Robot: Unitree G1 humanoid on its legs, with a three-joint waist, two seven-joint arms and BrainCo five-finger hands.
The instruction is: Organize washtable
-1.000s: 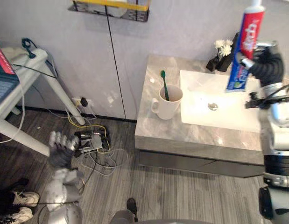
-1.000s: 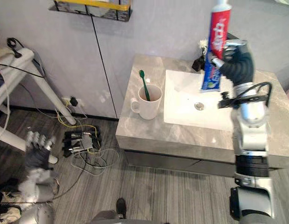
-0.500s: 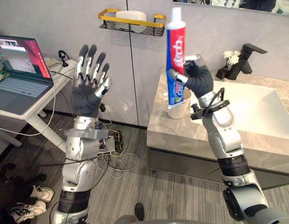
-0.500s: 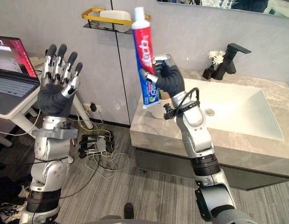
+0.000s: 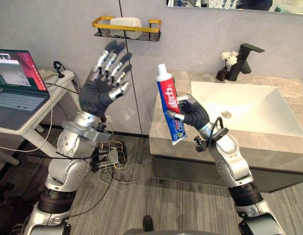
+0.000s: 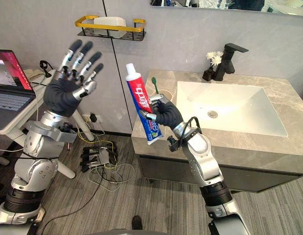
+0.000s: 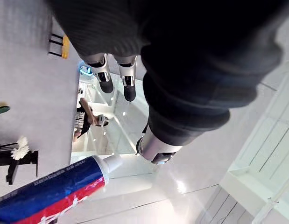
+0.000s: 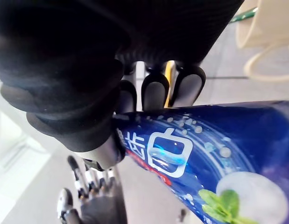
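1. Toothpaste tube (image 5: 171,110): red, white and blue, white cap uppermost, leaning a little. It is off the washtable (image 5: 268,147), in the air in front of the table's left end. My right wrist view gives me just a stretch of its blue lower part, cut off at the edge.
2. My right hand (image 5: 194,113): clenched round the tube's lower half, fingers (image 8: 156,91) curled behind it and thumb on the near side. Where the palm meets the tube is hidden by the hand's cover.
3. My left hand (image 6: 73,81): raised to the left of the tube and well apart from it, fingers straight and spread, grasping nothing.
4. Mug (image 8: 268,32): pale, on the washtable behind my right hand. From the head it is nearly all covered by hand and tube; the right wrist view shows part of its wall and handle, the rest cropped.
5. Toothbrush (image 6: 154,84): green; the head sticks up above my right hand, the shaft hidden below.
6. Basin (image 5: 244,105): white, sunk in the washtable's right part.
7. Tap (image 5: 242,61): black, at the back edge, with small white flowers (image 5: 228,58) just beside it; their holder is too dark to make out.
8. Wall shelf (image 5: 127,28): yellow rim, a white object on it that I cannot identify.
9. Laptop (image 5: 14,81): open, far left, cropped by the edge.
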